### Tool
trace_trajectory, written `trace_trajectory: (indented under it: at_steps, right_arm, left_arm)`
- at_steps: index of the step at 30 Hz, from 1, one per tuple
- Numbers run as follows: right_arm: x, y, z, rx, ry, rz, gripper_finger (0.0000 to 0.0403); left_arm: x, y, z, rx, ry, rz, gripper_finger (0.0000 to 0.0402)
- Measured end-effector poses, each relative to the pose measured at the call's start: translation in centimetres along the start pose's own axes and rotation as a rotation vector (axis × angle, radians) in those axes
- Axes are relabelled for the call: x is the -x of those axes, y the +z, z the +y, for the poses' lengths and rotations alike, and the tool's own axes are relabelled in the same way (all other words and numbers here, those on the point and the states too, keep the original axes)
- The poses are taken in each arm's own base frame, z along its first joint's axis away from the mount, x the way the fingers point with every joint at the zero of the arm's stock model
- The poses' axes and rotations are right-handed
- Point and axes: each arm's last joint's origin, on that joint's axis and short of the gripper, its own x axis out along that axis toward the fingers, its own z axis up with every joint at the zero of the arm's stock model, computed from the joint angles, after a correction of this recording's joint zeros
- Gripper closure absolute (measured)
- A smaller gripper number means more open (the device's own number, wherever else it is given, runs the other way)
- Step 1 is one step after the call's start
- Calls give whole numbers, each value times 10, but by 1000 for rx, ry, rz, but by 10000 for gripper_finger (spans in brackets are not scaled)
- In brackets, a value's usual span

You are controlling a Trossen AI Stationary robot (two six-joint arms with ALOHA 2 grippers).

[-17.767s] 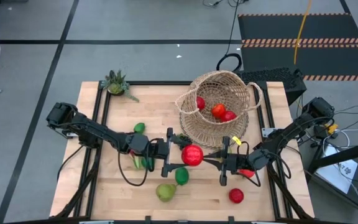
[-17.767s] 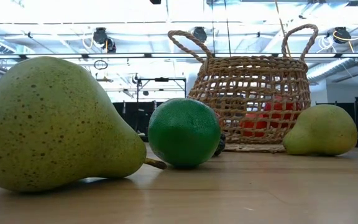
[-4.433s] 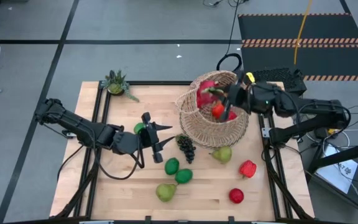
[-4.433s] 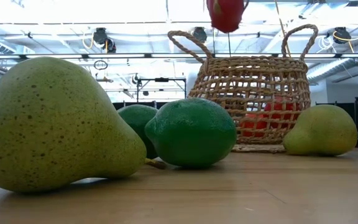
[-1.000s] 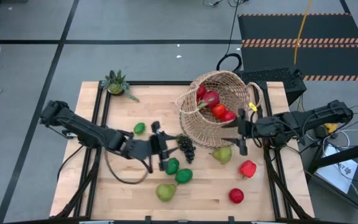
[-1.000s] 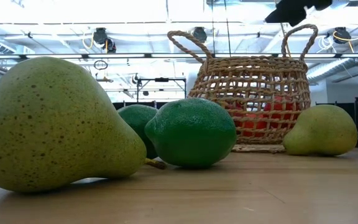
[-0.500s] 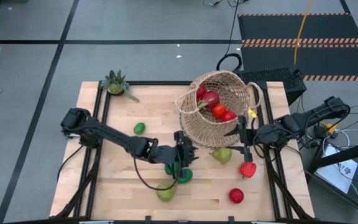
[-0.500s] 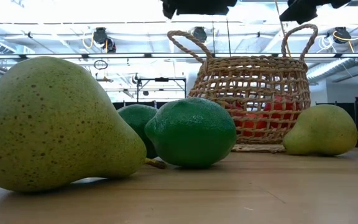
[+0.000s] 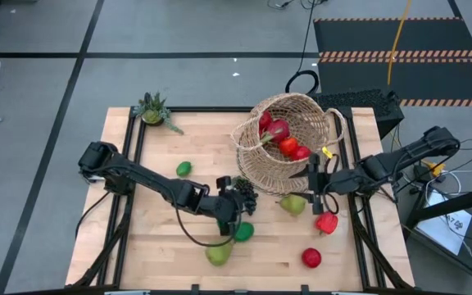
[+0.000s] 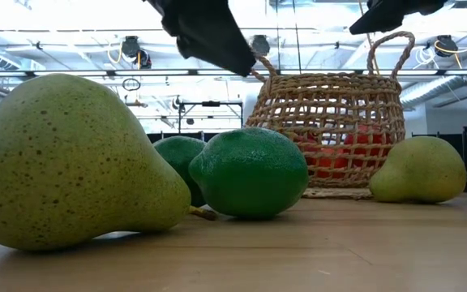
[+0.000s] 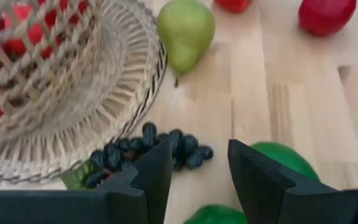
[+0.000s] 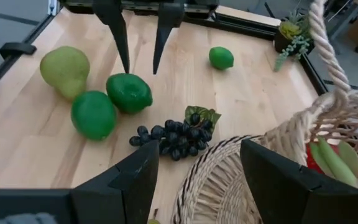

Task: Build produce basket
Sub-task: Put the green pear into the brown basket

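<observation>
The wicker basket (image 9: pixel 289 141) stood at the table's far right-centre, holding red fruit. The left gripper (image 9: pixel 234 199) reached across the table centre, fingers apart and empty, above the limes (image 9: pixel 242 232) beside the grapes (image 9: pixel 245 190). The right gripper (image 9: pixel 316 182) hung beside the basket near a pear (image 9: pixel 292 203), fingers apart, empty.

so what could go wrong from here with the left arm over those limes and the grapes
The left gripper hangs open over two limes lying side by side; closing might nudge one so it rolls instead of seating. The grapes lie right against the basket, so a grab there may catch the wicker. The right gripper hangs open beside the basket, near a pear, and both arms could crowd that spot.
</observation>
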Motion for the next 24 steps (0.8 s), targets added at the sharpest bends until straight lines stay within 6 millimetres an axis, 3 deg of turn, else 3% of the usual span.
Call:
trace_trajectory:
  at_steps: [8, 17, 24]
  right_arm:
    - [-15, 1, 7, 38, 2, 20, 183]
    - [-24, -1, 11, 85, 3, 45, 183]
    - [-24, 0, 11, 82, 3, 39, 183]
  left_arm:
    - [7, -2, -17, 96, -179, 30, 243]
    - [33, -21, -78, 171, -312, 51, 243]
    - [38, -49, -116, 292, -336, 149, 243]
